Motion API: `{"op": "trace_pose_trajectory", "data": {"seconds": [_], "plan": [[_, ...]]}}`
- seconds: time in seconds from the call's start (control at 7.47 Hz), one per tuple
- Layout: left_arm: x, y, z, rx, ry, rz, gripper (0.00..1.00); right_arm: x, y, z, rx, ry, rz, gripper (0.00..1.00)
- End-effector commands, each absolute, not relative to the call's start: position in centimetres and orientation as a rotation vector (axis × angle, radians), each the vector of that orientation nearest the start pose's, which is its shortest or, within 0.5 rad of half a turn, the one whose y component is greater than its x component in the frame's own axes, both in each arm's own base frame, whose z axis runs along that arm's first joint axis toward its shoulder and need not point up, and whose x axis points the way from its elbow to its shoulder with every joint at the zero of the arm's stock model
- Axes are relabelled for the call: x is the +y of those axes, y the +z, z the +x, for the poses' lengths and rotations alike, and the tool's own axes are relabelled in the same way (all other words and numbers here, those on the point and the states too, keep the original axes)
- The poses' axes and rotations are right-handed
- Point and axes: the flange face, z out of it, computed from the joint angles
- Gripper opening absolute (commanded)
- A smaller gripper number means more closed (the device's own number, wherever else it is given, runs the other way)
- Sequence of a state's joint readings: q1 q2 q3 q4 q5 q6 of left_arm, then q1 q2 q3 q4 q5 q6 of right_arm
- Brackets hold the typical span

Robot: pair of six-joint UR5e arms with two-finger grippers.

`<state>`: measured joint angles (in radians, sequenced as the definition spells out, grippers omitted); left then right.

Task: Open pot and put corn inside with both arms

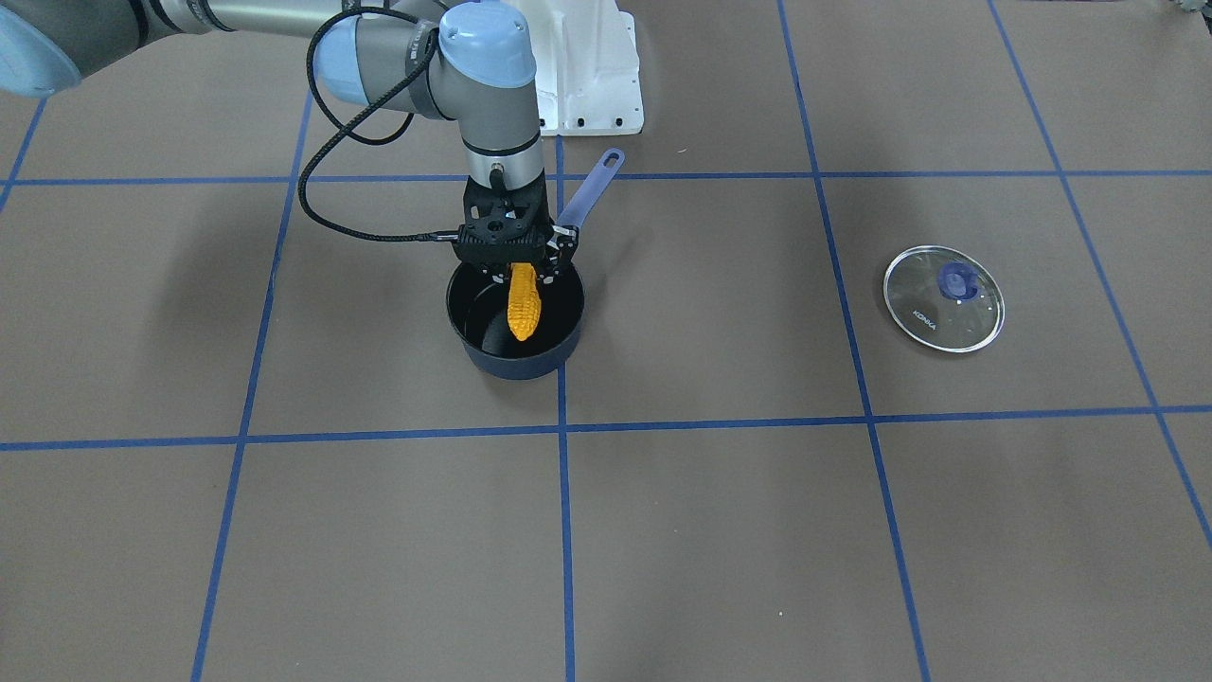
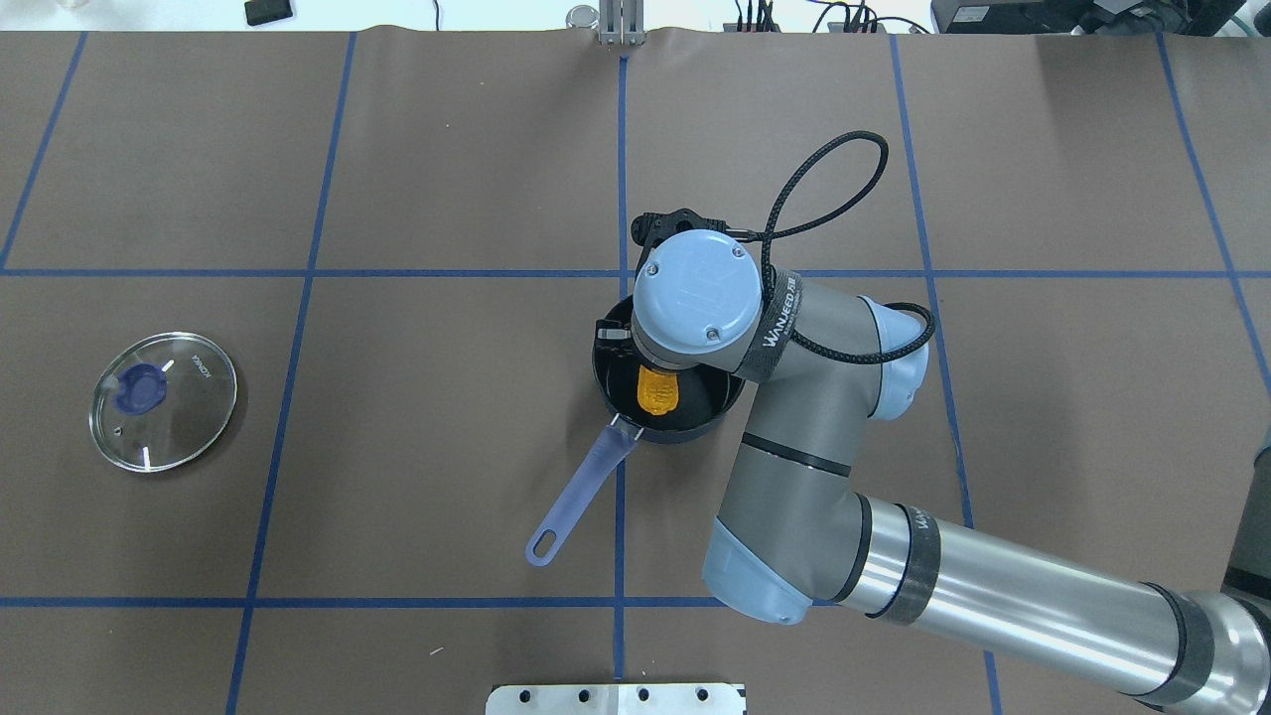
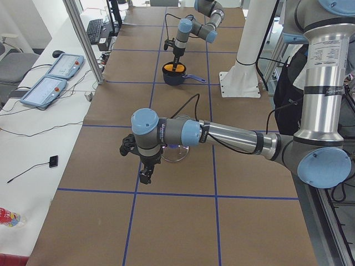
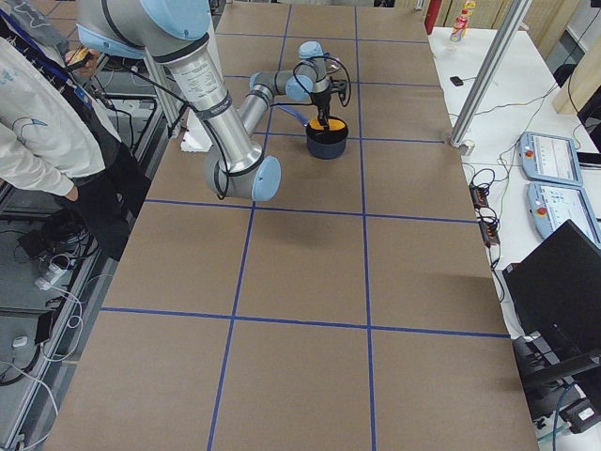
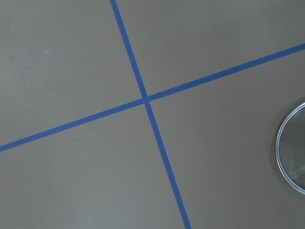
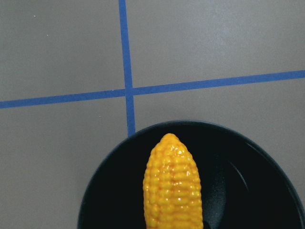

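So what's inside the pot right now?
The corn, held upright by the right gripper, tip down in the pot. The gripper hides part of the floor.

Corn (image 1: 524, 305): was orange-yellow with rows of kernels.
Pot (image 1: 519, 367): was dark navy, handle (image 1: 592, 194) pale blue.
Lid (image 1: 923, 317): was clear, knob (image 1: 956, 280) blue.
Worktop (image 1: 720, 530): was brown, gridded blue.

Blue-taped table (image 1: 739, 549), teach pendant (image 3: 62, 66), keyboard (image 3: 95, 30)

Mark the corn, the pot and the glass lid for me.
corn (image 1: 523, 308): front-facing view, middle of the cob.
pot (image 1: 518, 367): front-facing view, near outer wall.
glass lid (image 1: 941, 305): front-facing view, clear glass below knob.
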<state>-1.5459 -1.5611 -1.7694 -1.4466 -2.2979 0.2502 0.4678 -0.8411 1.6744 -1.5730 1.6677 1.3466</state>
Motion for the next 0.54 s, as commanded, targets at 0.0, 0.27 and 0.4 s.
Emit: {"op": "trace_pose_trajectory", "data": {"seconds": [0.0, 0.27, 0.4], "plan": [[-48.5, 58.7, -5.4, 0.72, 0.273, 0.121, 0.99, -42.4, 18.3, -55.6, -0.81, 0.194, 0.202, 1.0], [-48.1, 60.3, -5.5, 0.724, 0.265, 0.103, 0.98, -45.0, 17.8, -53.1, -0.821, 0.213, 0.2, 1.0], [-47.9, 60.9, -5.6, 0.726, 0.253, 0.085, 0.98, -47.0, 18.7, -50.8, -0.822, 0.212, 0.177, 1.0]]}}
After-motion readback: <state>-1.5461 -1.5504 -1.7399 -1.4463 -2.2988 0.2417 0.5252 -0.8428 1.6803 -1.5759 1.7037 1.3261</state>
